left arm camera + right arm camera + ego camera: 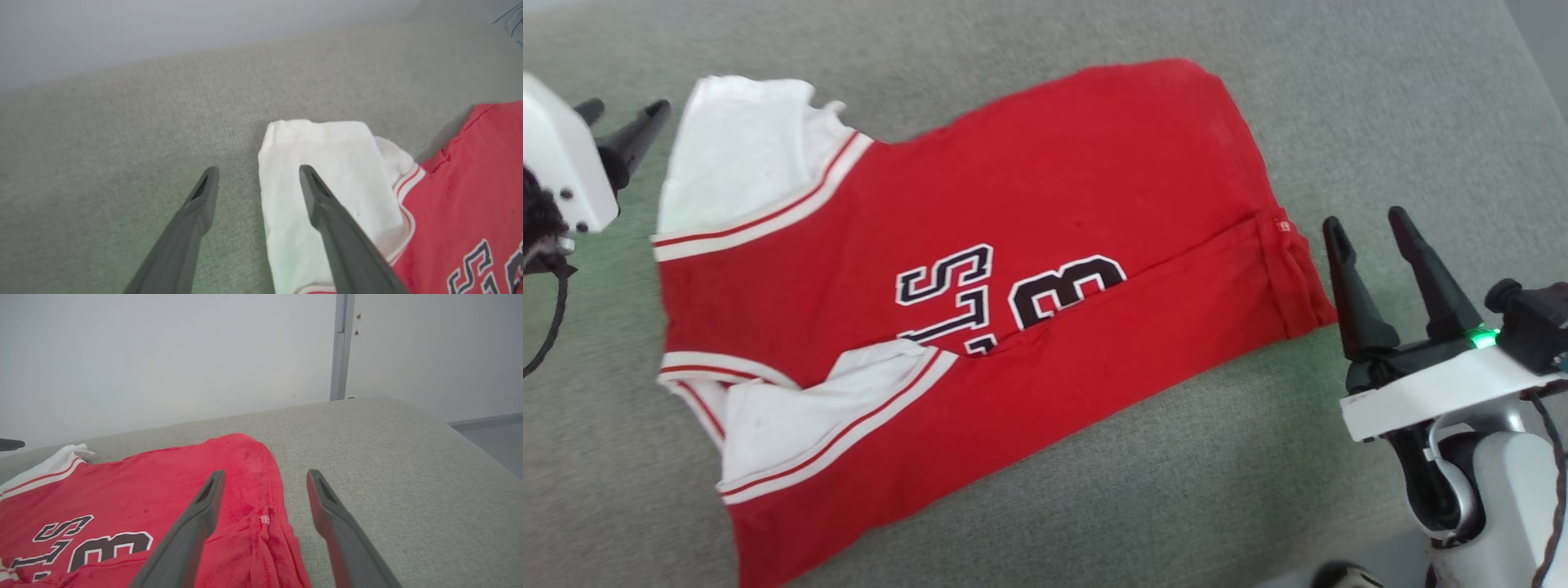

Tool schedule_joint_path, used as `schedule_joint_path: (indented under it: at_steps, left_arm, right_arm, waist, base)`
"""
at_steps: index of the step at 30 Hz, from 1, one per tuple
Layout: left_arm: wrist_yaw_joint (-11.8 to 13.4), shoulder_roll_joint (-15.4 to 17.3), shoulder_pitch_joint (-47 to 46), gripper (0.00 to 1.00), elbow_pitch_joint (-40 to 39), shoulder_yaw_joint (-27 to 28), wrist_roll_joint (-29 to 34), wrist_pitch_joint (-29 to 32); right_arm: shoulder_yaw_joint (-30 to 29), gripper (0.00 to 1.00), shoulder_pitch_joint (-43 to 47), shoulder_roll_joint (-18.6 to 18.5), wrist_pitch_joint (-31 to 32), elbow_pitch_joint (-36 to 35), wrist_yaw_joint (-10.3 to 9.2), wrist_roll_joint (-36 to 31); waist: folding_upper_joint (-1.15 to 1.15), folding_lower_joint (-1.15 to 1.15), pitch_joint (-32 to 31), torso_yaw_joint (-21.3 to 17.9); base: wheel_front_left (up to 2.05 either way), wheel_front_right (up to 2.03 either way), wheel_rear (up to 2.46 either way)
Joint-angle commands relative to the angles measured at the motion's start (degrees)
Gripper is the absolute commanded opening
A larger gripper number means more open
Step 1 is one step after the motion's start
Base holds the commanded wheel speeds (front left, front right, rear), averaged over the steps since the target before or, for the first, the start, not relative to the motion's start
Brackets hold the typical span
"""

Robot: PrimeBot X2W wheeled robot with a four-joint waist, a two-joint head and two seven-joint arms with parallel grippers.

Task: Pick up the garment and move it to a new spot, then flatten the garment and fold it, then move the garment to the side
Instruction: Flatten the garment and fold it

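The head camera looks steeply down on the grey cushion (1380, 98), near enough that the garment (1054, 204) fills its middle; the left gripper (625, 110) sits at 10 o'clock there, the right gripper (1365, 219) at 4 o'clock; the left wrist camera looks low and close along its fingers at the white sleeve (327, 163), which the head view has at 10 o'clock; the right wrist camera faces low across the garment's hem end toward a pale wall (163, 355); all three share the printed lettering (1013, 294).
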Motion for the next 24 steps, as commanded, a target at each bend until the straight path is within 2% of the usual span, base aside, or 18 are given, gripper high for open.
schedule_joint_path:
  at_steps: [1, 10, 11, 13, 14, 15, 20, 24]
  left_arm:
    - [-0.73, -0.44, -1.38, 1.0, 0.98, -0.62, -0.19, 2.82]
    - [-2.2, -5.14, -9.83, 1.0, 10.36, -2.11, -4.61, 21.59]
    - [-2.31, -5.62, -9.82, 0.85, 10.86, -2.5, -5.01, 23.32]
    - [-2.71, -6.26, -10.34, 0.43, 11.47, -3.16, -4.95, 25.7]
    - [-2.89, -6.47, -10.67, 0.07, 11.78, -3.66, -4.46, 26.47]
    - [-3.02, -6.76, -10.67, 0.0, 12.07, -4.05, -4.35, 27.2]
    - [-4.06, -8.0, -11.16, 0.0, 12.61, -3.68, -4.81, 26.03]
    - [-4.58, -9.18, -12.19, 0.0, 12.61, -3.75, -4.43, 24.82]
  right_arm:
    - [0.18, 1.0, -0.56, 0.28, -0.37, 0.47, 0.0, 0.49]
    - [2.8, 1.0, -3.25, 0.0, -1.14, 2.31, 0.0, 1.81]
    - [3.07, 1.0, -3.52, -0.14, -1.13, 2.33, 0.0, 1.84]
    - [3.36, 1.0, -3.88, -0.59, -0.94, 2.47, 0.0, 1.83]
    - [3.44, 1.0, -4.21, -0.86, -0.78, 2.56, 0.0, 1.84]
    - [3.61, 1.0, -4.61, -1.16, -0.58, 2.58, 0.0, 1.91]
    - [7.02, 1.0, -8.3, -4.69, 2.8, 2.78, 0.0, 1.06]
    - [10.27, 1.0, -15.11, -8.83, 10.11, 4.86, 0.0, 1.66]
  waist:
    - [0.0, 0.0, 1.42, -1.19]
    - [0.0, 0.0, 4.7, -2.89]
    - [0.0, 0.0, 4.8, -2.92]
    - [0.0, 0.0, 4.95, -2.79]
    - [0.0, 0.0, 5.0, -2.64]
    - [0.0, 0.0, 5.02, -2.44]
    - [0.0, 0.0, 5.07, -1.35]
    - [0.0, 0.0, 5.33, 0.2]
  base:
    - [0.0, 0.0, 0.0]
    - [0.0, 0.0, 0.0]
    - [0.0, 0.0, 0.0]
    - [0.0, 0.0, 0.0]
    - [0.0, 0.0, 0.0]
    - [0.0, 0.0, 0.0]
    - [0.0, 0.0, 0.0]
    - [0.0, 0.0, 0.0]
